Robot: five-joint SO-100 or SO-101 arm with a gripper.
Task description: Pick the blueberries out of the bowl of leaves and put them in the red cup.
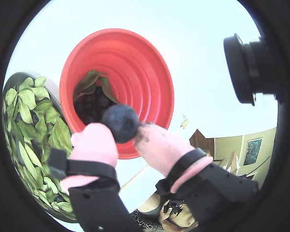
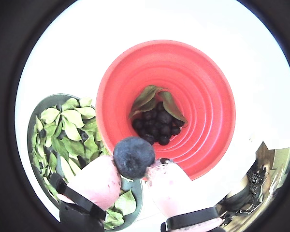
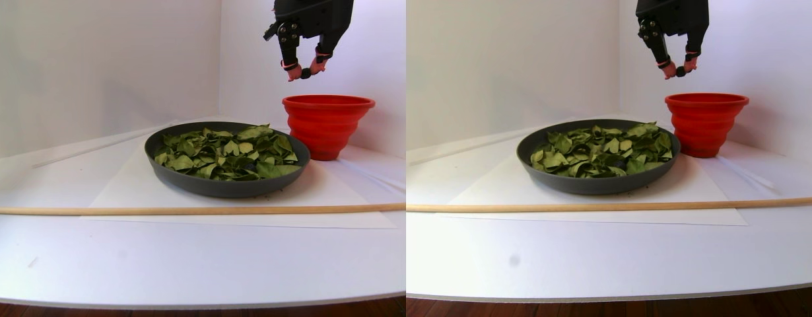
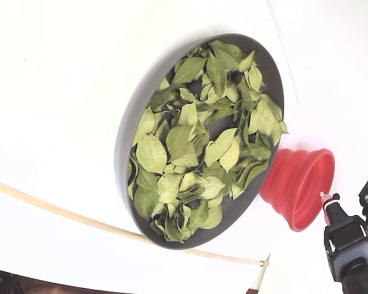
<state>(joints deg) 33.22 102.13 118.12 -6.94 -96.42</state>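
My gripper point(image 1: 122, 126) is shut on one dark blueberry point(image 2: 134, 157), pinched between its pink fingertips point(image 1: 94, 142). It hangs above the near rim of the red cup point(image 2: 203, 87). Several blueberries point(image 2: 157, 123) and a leaf or two lie in the cup's bottom. In the stereo pair view the gripper point(image 3: 305, 72) hovers well above the cup point(image 3: 327, 129). The dark grey bowl point(image 3: 208, 185) full of green leaves point(image 4: 190, 141) stands right beside the cup point(image 4: 297, 184). A few berries point(image 4: 195, 204) show between the leaves.
A thin wooden rod point(image 3: 181, 211) lies across the white table in front of the bowl. White walls close the back corner behind the cup. A black camera point(image 1: 251, 67) juts in at a wrist view's right.
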